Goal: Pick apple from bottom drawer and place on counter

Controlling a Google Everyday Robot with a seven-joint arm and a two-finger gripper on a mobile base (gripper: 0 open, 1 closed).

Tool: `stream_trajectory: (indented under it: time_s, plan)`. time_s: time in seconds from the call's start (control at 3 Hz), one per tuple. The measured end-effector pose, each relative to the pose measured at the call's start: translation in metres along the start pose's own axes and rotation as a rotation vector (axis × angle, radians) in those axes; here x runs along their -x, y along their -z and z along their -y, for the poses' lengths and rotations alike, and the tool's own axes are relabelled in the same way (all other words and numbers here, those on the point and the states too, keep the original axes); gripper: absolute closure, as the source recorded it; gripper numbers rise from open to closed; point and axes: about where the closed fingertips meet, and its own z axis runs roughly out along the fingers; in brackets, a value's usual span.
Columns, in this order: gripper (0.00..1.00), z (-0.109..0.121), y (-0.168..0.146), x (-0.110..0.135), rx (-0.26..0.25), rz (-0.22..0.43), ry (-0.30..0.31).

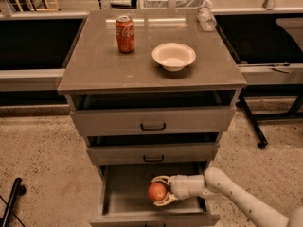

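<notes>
- My fingers (161, 179) are low in the frame, a little right of the middle. They are above the bottom drawer (124, 193), which is pulled out.
- My fingers are closed around the apple (156, 192). One finger sits on top of it and one sits under it, and both touch it.
- The apple is over about the middle of the drawer. It is lifted off the drawer floor, but I cannot tell how far.
- My arm (227, 195) comes in from the lower right corner of the frame.
- The drawer is open and the apple is in my grip, so I think the reaching and grabbing part is done.
- The apple is not on the table (104, 65) yet, so the job is not finished.
- What is left is to lift the apple higher, bring it up past the two upper drawers that stick out a little, and set it down on top.
- The table is in the upper middle of the frame. A red can (125, 34) and a white bowl (173, 56) stand on it, and I see bare space near its front edge for the apple.
</notes>
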Motion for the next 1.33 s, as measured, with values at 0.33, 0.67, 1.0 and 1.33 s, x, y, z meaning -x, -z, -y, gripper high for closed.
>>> stream_trajectory:
  time_s: [0.33, 0.67, 1.0, 1.33]
  plan:
    - [1.00, -0.026, -0.002, 0.030, 0.031, 0.040, 0.016]
    - [1.00, -0.026, -0.003, 0.031, 0.032, 0.041, 0.016]
    - [1.00, -0.002, 0.002, 0.099, 0.057, 0.117, 0.148]
    - [1.00, 0.016, 0.013, 0.198, 0.065, 0.092, 0.340]
